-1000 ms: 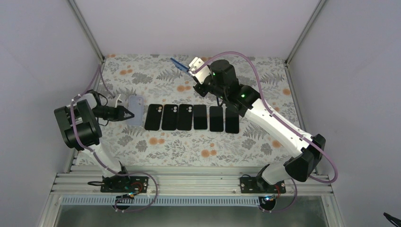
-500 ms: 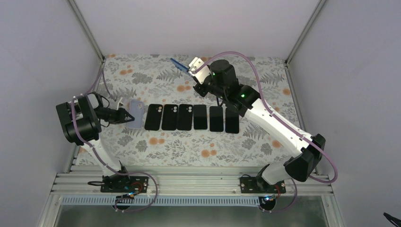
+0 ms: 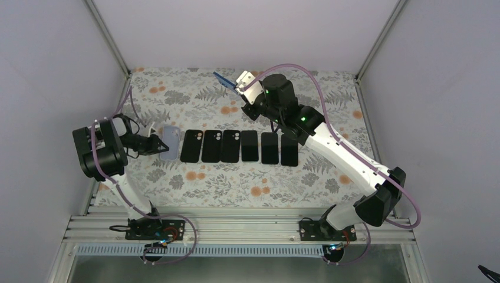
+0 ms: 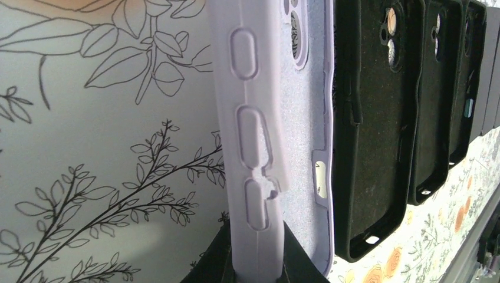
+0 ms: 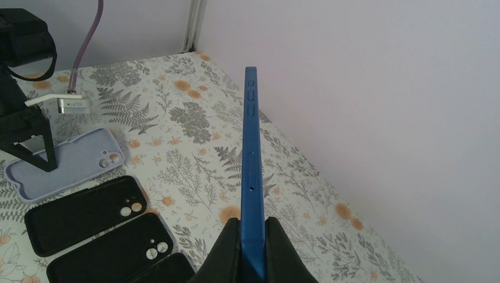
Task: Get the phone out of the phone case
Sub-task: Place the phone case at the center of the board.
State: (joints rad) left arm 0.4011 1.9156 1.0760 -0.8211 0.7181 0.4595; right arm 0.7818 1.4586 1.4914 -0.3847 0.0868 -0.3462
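The blue phone (image 3: 221, 79) is out of its case and held edge-on in the air over the back of the table, with my right gripper (image 3: 239, 88) shut on its lower end. In the right wrist view the phone (image 5: 253, 147) rises straight up from between the fingers of the right gripper (image 5: 253, 236). The empty lilac phone case (image 3: 170, 141) lies at the left end of the row, its left side lifted. My left gripper (image 3: 158, 145) is shut on that side wall. Seen from the left wrist, the case (image 4: 295, 118) shows its hollow inside, and the left gripper (image 4: 258, 259) pinches its near wall.
Several black cases and phones (image 3: 239, 146) lie side by side to the right of the lilac case, the nearest black case (image 4: 371, 118) almost touching it. The small silver piece (image 5: 71, 105) behind the lilac case is my left wrist camera. White walls close the table at the back and sides.
My left arm has turned and come down slightly, tipping the lilac case a little more onto its edge. The right arm holds the blue phone in the same place.
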